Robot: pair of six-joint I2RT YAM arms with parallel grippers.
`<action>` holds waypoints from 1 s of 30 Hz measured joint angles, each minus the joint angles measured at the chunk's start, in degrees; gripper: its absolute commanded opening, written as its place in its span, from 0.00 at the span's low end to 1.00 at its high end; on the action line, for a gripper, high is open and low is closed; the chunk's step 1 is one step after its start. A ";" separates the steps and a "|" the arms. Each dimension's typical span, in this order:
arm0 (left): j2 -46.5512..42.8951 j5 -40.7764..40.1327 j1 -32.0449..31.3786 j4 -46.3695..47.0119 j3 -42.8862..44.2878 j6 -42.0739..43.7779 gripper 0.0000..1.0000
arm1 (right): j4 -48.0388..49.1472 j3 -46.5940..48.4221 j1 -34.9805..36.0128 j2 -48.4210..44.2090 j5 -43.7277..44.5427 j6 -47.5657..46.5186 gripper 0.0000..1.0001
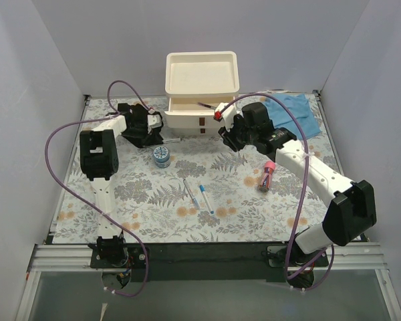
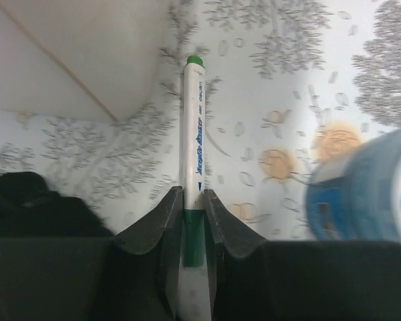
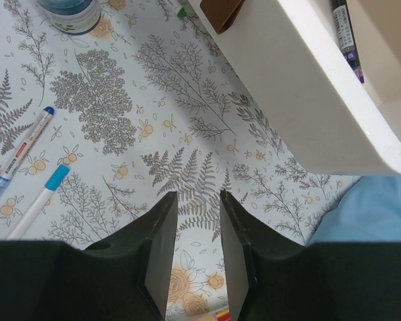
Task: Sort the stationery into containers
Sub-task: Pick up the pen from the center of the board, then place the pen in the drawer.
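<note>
The cream-white plastic drawer organiser (image 1: pixel 202 73) looks smooth, slightly glossy. The worktop (image 1: pixel 140 200) has a matt fern-printed covering (paper or vinyl, cannot tell). The white green-capped plastic marker (image 2: pixel 192 134) shines; the black jaws look matt.

Organiser (image 1: pixel 202 73) at back ctr, tub (image 1: pixel 162 156) front-left, tube (image 1: pixel 266 175) front-right, pens (image 1: pixel 206 198) nearest, btwn them.
</note>
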 measured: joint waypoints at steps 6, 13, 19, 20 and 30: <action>-6.58 0.02 0.26 0.72 -10.34 -2.93 0.00 | 0.02 0.00 -0.13 -0.63 0.07 -0.13 0.39; -18.29 -5.53 2.40 9.77 -19.91 -9.86 0.00 | -0.20 -1.36 -0.15 -4.04 -1.09 0.68 0.40; -26.64 -8.52 7.26 15.98 -20.57 -12.85 0.00 | -1.53 -6.03 -0.15 -8.70 -2.56 3.61 0.41; -27.50 -8.72 7.80 15.93 -20.72 -12.50 0.00 | -1.77 -6.99 -0.15 -9.29 -2.78 4.26 0.41; -33.64 -8.81 7.50 12.96 -12.09 -10.99 0.00 | -3.89 -10.51 -0.15 -10.36 -2.91 5.31 0.41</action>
